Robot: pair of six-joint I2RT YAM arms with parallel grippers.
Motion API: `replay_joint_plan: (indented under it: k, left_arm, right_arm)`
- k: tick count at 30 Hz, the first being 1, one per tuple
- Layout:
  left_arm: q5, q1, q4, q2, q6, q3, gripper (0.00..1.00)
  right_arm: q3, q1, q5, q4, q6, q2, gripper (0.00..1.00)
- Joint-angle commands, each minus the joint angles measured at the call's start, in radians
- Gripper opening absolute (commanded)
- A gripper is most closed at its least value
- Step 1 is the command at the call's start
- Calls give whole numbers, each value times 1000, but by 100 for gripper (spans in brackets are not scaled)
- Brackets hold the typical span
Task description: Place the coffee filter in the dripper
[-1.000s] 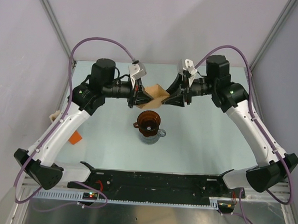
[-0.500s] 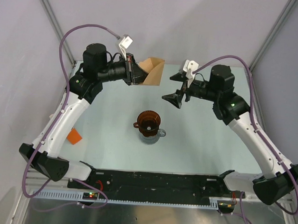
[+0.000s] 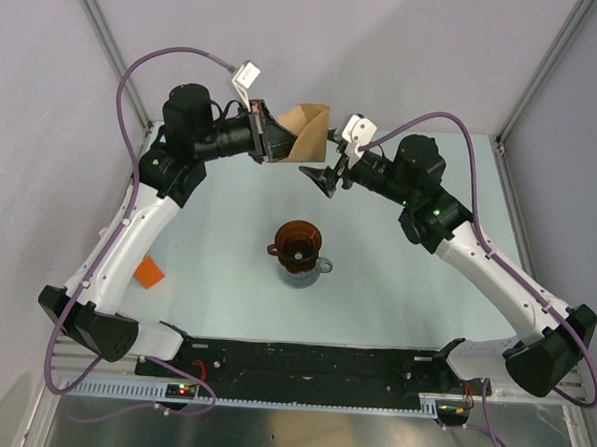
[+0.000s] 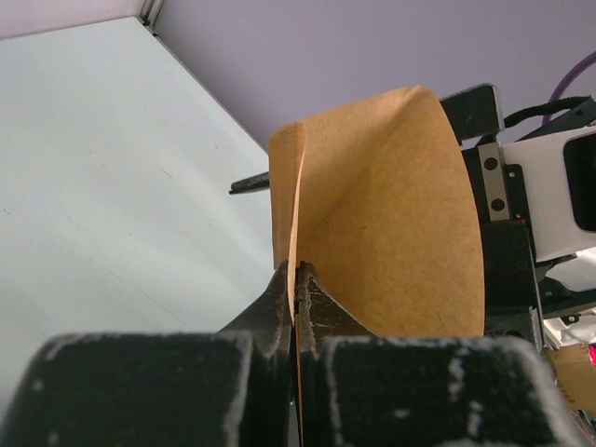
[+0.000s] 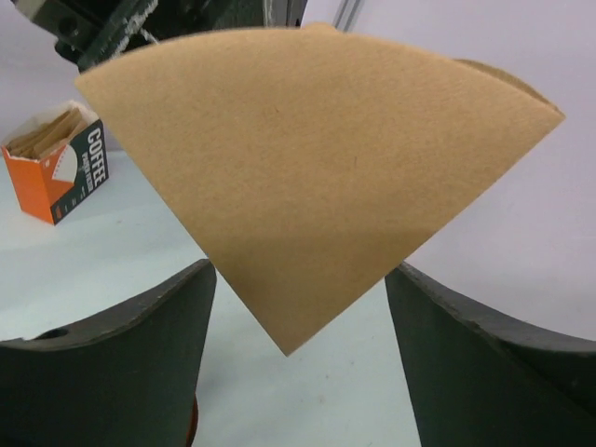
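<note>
While the coffee filter (image 3: pixel 309 131) hangs aloft at twelve o'clock from the dripper (image 3: pixel 297 245), my left gripper (image 3: pixel 279 142) pinches its edge tight. My right gripper (image 3: pixel 321 177) sits spread wide at its five o'clock (touching nothing, I judge), probably to open the cone.

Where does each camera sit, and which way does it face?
Top external: fixed above and behind, looking down on the table, dripper, left arm and right arm.
Left wrist: on the left arm, looking along the shut left gripper pinching the coffee filter.
Right wrist: on the right arm, looking through the open right gripper at that coffee filter.
Shared: both wrist views show the coffee filter.
</note>
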Motion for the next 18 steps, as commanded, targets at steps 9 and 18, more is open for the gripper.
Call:
replay_joint_plan:
  k: [9,18]
  left_arm:
    - [-6,0,59,-21,-37,3,0]
    - [8,0,63,-19,-20,0,24]
  right_arm:
    - [35,26,42,79,-62,-4,57]
    - [35,23,7,55,-82,-8,49]
